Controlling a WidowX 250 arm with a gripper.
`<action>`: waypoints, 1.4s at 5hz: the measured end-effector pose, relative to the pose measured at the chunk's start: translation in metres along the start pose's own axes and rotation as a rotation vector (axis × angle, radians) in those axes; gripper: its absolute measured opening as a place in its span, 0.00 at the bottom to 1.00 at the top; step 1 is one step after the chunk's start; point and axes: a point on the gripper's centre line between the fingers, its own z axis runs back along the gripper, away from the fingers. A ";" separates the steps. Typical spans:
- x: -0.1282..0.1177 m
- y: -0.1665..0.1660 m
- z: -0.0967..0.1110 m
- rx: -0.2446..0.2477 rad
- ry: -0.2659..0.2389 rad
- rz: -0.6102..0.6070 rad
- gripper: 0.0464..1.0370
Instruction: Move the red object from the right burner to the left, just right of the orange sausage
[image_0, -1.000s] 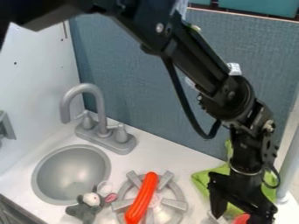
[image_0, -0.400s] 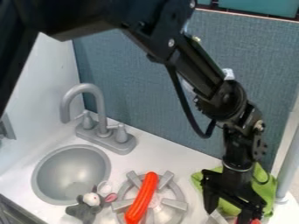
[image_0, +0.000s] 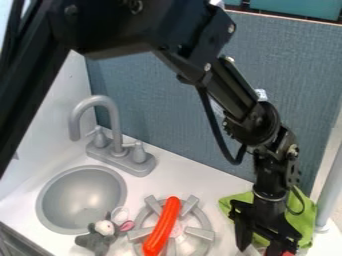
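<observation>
One gripper hangs at five o'clock, two fingers spread, at one mostly hidden red thing by one green cloth. One orange sausage crosses one burner at six; one toy mouse lies at seven, beside one sink.
</observation>
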 end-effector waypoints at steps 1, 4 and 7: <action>0.001 -0.003 -0.001 -0.016 -0.005 0.008 0.32; -0.026 -0.013 0.024 -0.012 -0.004 0.008 0.04; -0.085 0.019 0.045 0.089 0.000 0.066 0.04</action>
